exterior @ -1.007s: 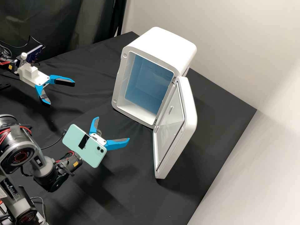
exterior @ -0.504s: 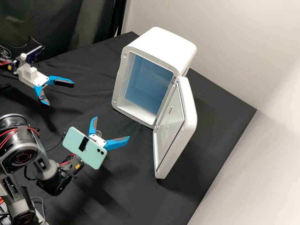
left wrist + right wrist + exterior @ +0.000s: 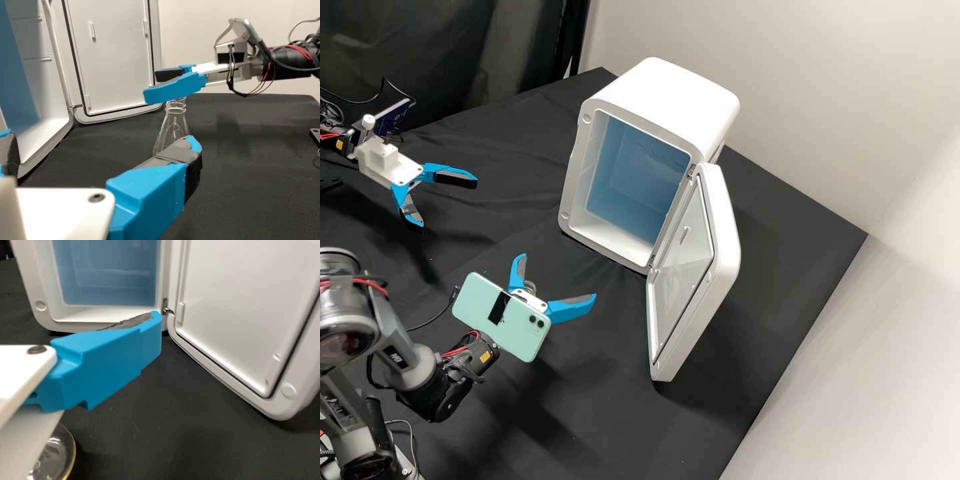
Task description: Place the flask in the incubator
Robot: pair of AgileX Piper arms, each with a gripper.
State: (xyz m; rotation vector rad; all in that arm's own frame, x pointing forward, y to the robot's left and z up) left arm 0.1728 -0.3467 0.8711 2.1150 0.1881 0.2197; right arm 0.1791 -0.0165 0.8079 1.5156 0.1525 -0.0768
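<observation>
Incubator stands near the tabletop's far-right edge, with its cavity facing the arms' side. Its door is swung out at the cavity's right. Flask stands upright on the tabletop before the cavity, beneath the right gripper. Left gripper is near the left edge, well apart.

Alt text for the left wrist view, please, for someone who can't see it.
A clear glass flask stands upright on the black bench, the right gripper open just above its mouth. Behind them the white incubator has its door swung wide open. The left gripper sits open in the foreground.
</observation>
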